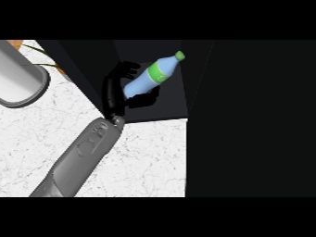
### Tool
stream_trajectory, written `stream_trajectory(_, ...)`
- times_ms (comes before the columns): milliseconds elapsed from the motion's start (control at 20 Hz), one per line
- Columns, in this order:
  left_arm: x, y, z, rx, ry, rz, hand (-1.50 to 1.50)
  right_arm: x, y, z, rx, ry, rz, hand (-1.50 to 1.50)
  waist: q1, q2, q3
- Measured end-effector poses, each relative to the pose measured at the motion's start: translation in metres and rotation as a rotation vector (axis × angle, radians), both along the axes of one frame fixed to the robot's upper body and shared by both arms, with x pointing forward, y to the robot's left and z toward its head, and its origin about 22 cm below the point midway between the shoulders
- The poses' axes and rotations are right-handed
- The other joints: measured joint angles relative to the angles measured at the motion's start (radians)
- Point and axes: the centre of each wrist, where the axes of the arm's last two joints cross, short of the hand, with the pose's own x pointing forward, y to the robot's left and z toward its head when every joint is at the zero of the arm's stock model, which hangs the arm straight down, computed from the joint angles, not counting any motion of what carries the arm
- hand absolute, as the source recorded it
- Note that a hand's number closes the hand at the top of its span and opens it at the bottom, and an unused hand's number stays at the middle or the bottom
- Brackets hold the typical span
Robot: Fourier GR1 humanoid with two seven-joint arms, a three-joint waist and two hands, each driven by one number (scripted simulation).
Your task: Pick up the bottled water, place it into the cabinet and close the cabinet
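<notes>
Pale-blue bottled water [152, 77] — green band, green cap — tilted in left hand [117, 88]

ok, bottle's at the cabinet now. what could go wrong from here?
1. The light blue plastic bottle with green cap is tilted in the black left hand; released like this, it could tip or roll inside the dark cabinet.
2. The hand sits close to the cabinet's left wall, so pulling back could clip it.
3. The cabinet door is not clearly visible, so closing may be hard to judge.
</notes>
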Motion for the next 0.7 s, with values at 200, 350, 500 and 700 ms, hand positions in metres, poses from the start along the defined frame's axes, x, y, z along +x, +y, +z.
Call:
stream_trajectory(200,0.03,0.006,0.009,0.045,0.039,-0.01,-1.5,0.001,-0.002,0.0,0.002,-0.003,-0.006,-1.5,-0.006,0.014,-0.004)
stream_trajectory(350,0.043,0.007,0.009,0.065,0.066,-0.016,-1.5,-0.002,0.0,-0.001,0.003,0.0,-0.011,-1.5,-0.005,0.016,-0.005)
stream_trajectory(500,0.051,0.006,0.008,0.064,0.081,-0.015,-1.5,-0.001,0.0,-0.001,0.001,-0.006,-0.005,-1.5,-0.001,0.013,-0.003)
stream_trajectory(700,0.054,0.004,0.006,0.034,0.086,-0.029,-1.5,-0.003,-0.003,-0.004,-0.001,-0.006,-0.008,-1.5,0.006,0.004,0.0)
